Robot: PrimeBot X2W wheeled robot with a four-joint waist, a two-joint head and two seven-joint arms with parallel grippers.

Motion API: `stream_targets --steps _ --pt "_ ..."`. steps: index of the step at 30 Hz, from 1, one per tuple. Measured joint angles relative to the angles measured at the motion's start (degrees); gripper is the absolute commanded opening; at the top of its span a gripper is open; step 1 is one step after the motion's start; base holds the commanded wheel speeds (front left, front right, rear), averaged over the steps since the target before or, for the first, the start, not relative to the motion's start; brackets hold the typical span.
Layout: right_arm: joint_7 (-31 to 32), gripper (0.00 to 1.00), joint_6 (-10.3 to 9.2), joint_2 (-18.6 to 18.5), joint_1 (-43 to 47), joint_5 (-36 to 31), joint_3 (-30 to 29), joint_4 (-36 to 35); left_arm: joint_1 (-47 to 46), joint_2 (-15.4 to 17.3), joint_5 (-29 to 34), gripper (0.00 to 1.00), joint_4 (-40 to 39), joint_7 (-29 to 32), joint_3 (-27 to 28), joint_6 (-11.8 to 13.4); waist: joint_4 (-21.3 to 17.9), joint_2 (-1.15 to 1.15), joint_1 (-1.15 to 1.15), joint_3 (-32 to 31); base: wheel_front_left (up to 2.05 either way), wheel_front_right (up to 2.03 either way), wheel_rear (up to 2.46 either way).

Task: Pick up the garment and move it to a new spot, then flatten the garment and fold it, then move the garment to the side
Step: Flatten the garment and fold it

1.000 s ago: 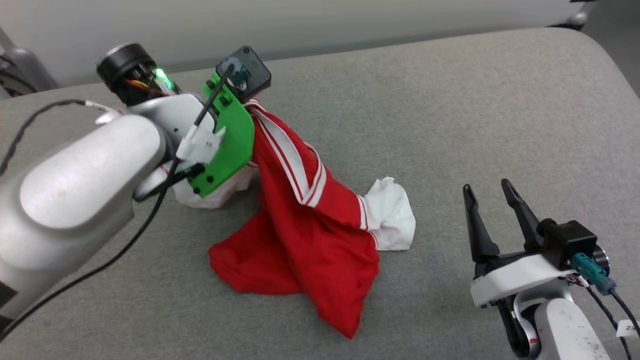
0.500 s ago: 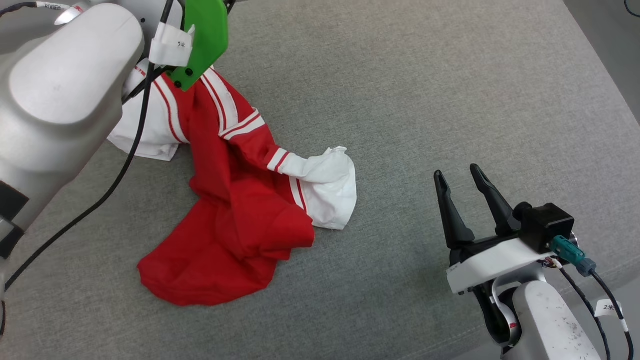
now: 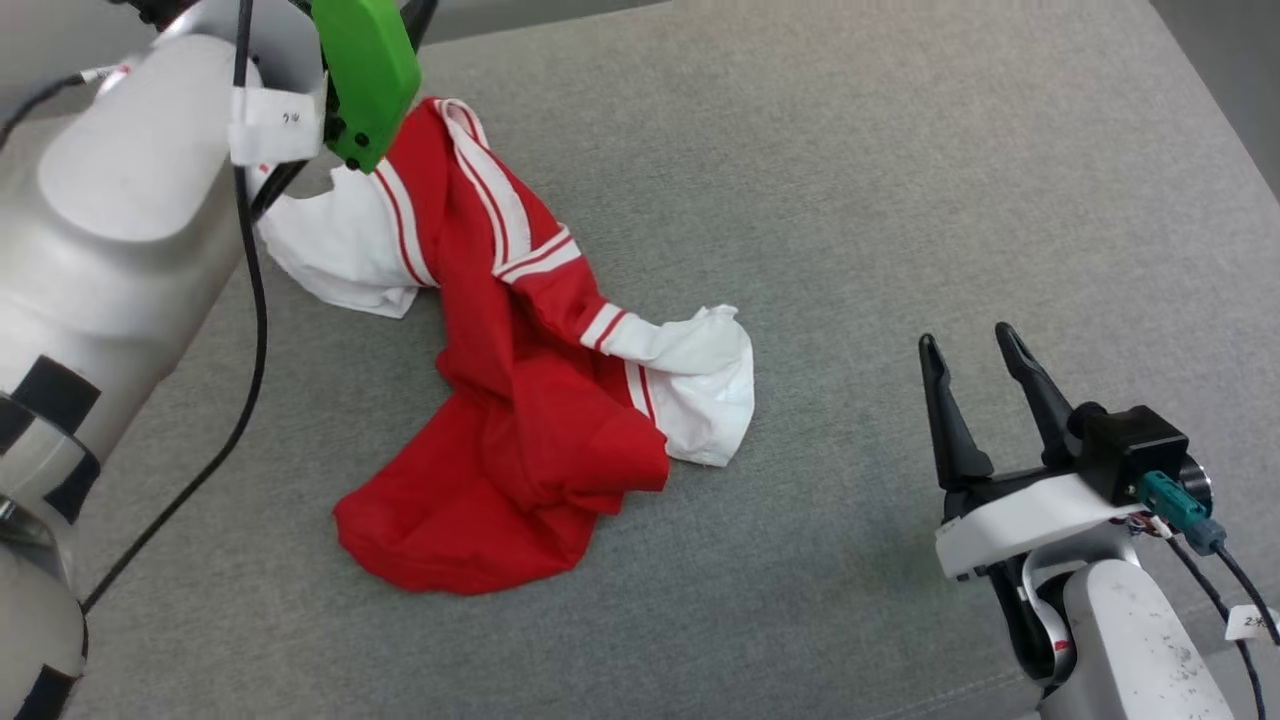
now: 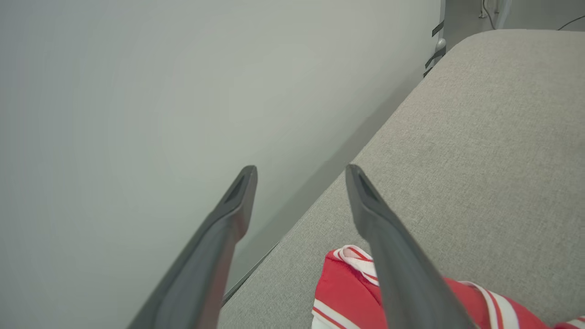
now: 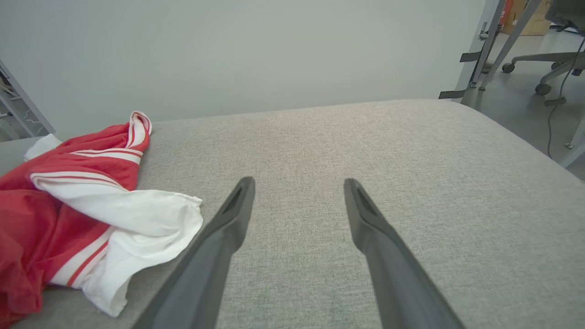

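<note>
The garment (image 3: pixel 510 400), red with white sleeves and red-white striped trim, lies crumpled in a heap on the grey cushioned surface (image 3: pixel 900 200), left of centre in the head view. My left arm hangs over its far end, the green wrist bracket (image 3: pixel 365 75) above the collar. In the left wrist view my left gripper (image 4: pixel 300 170) is open and empty, with the garment's striped collar (image 4: pixel 356 256) below its right finger. My right gripper (image 3: pixel 968 340) stands open and empty to the garment's right; its wrist view has the garment (image 5: pixel 59 183) at the left and the gripper (image 5: pixel 298 182) over bare fabric.
A pale wall (image 5: pixel 228 45) runs along the surface's far edge (image 4: pixel 320 196). Beyond the right end stand a metal post (image 5: pixel 484 41) and an office chair (image 5: pixel 548 68) on the floor. Black cables (image 3: pixel 250 300) trail from my left wrist.
My left gripper has opened and let go of the garment, which dropped from hanging to a heap on the surface. The head camera has also shifted. The right gripper stays open.
</note>
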Motion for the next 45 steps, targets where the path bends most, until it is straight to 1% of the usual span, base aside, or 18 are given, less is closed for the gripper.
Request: stream_targets --steps 2,4,8,11,12,17,19,21,23,27,29,32,36,39,42,45 --pt "0.0 1.00 0.00 0.0 0.4 -1.2 -1.1 -0.1 1.9 -0.2 -0.8 1.00 0.4 -2.5 0.8 0.1 1.4 0.00 0.00 -1.1 0.00 0.00 0.00" --pt "0.0 1.00 0.00 -0.3 1.0 -1.7 -1.9 -0.2 4.1 -0.3 -2.4 1.00 0.4 -5.1 2.0 0.7 2.8 0.00 0.00 -2.4 0.00 0.00 0.00" --pt "0.9 1.00 0.00 -1.6 2.7 -2.1 -3.5 -1.2 9.8 0.0 -5.4 1.00 -1.6 -9.0 4.3 2.8 6.1 0.00 -0.01 -5.0 0.00 0.00 0.00" --pt "2.0 1.00 0.00 -2.3 4.1 -2.1 -4.5 -2.5 15.1 1.0 -7.3 1.00 -4.8 -10.7 6.1 4.9 8.5 0.00 -0.01 -7.0 0.00 0.00 0.00" --pt "2.4 1.00 0.00 -2.5 4.6 -2.1 -4.8 -2.9 17.2 1.6 -7.5 1.00 -6.4 -11.0 6.7 6.0 9.4 0.00 -0.01 -7.7 0.00 0.00 0.00" --pt "4.4 1.00 0.00 -3.1 7.1 -2.1 -5.6 -5.0 28.4 5.2 -8.6 1.00 -16.6 -11.8 10.7 11.8 13.3 0.00 -0.01 -10.9 0.00 0.00 0.00" --pt "5.2 1.00 0.00 -3.2 8.1 -2.1 -5.8 -6.1 33.5 6.6 -8.3 1.00 -23.2 -11.8 14.3 14.5 14.9 0.00 -0.01 -12.1 0.00 0.00 0.00" --pt "5.9 1.00 0.00 -3.4 9.0 -2.1 -6.0 -6.8 39.2 7.8 -6.2 1.00 -29.9 -11.8 18.2 17.3 16.3 0.00 -0.01 -13.3 0.00 0.00 0.00" --pt "6.5 1.00 0.00 -3.5 9.6 -2.0 -6.1 -7.5 44.9 8.4 -4.8 1.00 -35.6 -11.8 21.4 18.7 17.5 0.00 -0.01 -14.3 0.00 0.00 0.00" --pt "7.6 1.00 0.00 -3.6 10.7 -1.9 -6.0 -8.3 56.3 7.8 -1.2 1.00 -44.0 -11.8 29.9 21.8 19.3 0.00 -0.01 -15.9 0.00 0.00 0.00" --pt "8.1 1.00 0.00 -3.6 11.2 -1.8 -5.8 -8.4 60.8 6.8 1.8 1.00 -46.7 -11.8 32.8 22.2 19.8 0.00 -0.01 -16.6 0.00 0.00 0.00" --pt "8.9 1.00 0.00 -3.7 11.8 -1.5 -5.3 -8.5 66.6 4.6 5.7 1.00 -49.3 -11.8 36.1 22.1 20.3 0.00 -0.01 -17.0 0.00 0.00 0.00" --pt "10.3 1.00 0.00 -4.9 11.9 -1.4 -5.0 -9.1 70.2 2.0 9.4 1.00 -50.4 -11.8 39.3 20.1 20.8 0.00 -0.01 -16.6 0.00 0.00 0.00" --pt "12.3 1.00 0.00 -6.7 11.7 -1.4 -4.4 -9.4 70.5 1.4 12.1 1.00 -50.1 -11.8 40.4 18.2 21.5 0.00 -0.01 -16.1 0.00 0.00 0.00" --pt "17.5 1.00 0.00 -8.9 11.0 -1.4 -3.2 -8.9 70.4 0.1 13.1 1.00 -49.9 -11.8 41.7 17.0 22.6 0.00 -0.01 -15.5 0.00 0.00 0.00" --pt "24.1 1.00 0.00 -10.7 9.0 -0.2 -2.2 -7.2 70.4 -1.2 14.6 1.00 -49.5 -11.8 42.7 15.6 23.7 0.00 -0.01 -14.4 0.00 0.00 0.00"
